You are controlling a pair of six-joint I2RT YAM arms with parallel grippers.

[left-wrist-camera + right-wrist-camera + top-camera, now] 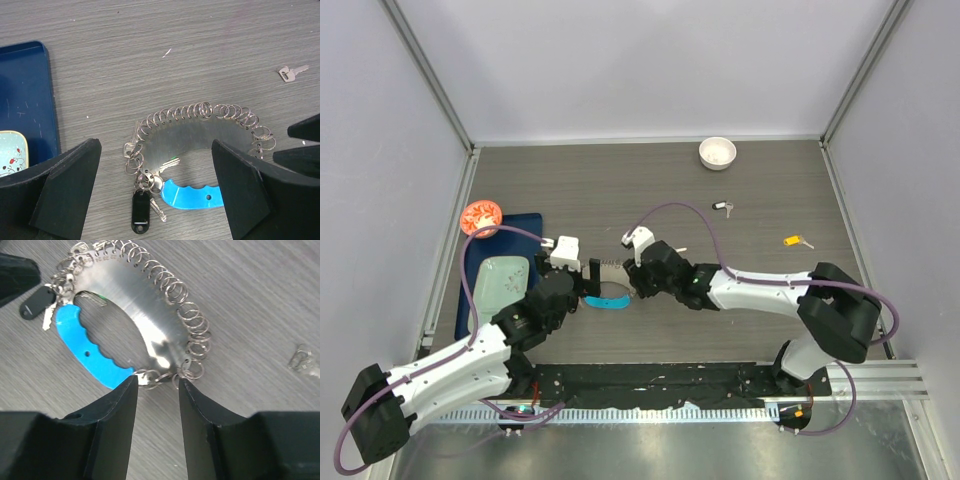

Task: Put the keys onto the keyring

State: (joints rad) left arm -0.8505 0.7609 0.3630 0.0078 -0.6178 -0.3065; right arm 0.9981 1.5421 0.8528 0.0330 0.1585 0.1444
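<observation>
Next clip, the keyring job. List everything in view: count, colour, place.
keyring: one, silver with a blue segment, mid-table between the grippers
keys on the ring: several, silver, one black-tagged, bunched by the blue end
black-tagged key: one, loose, far right of centre
yellow-tagged key: one, loose, right side
plain key: one, silver, loose beyond the ring
bowl: one, white, far edge
tray: one, blue, left side
plate: one, pale green, on the tray
round dish: one, red-orange, tray's far left corner
left gripper: black, open, raised at the ring's left
right gripper: black, partly open, tips at the ring's end
</observation>
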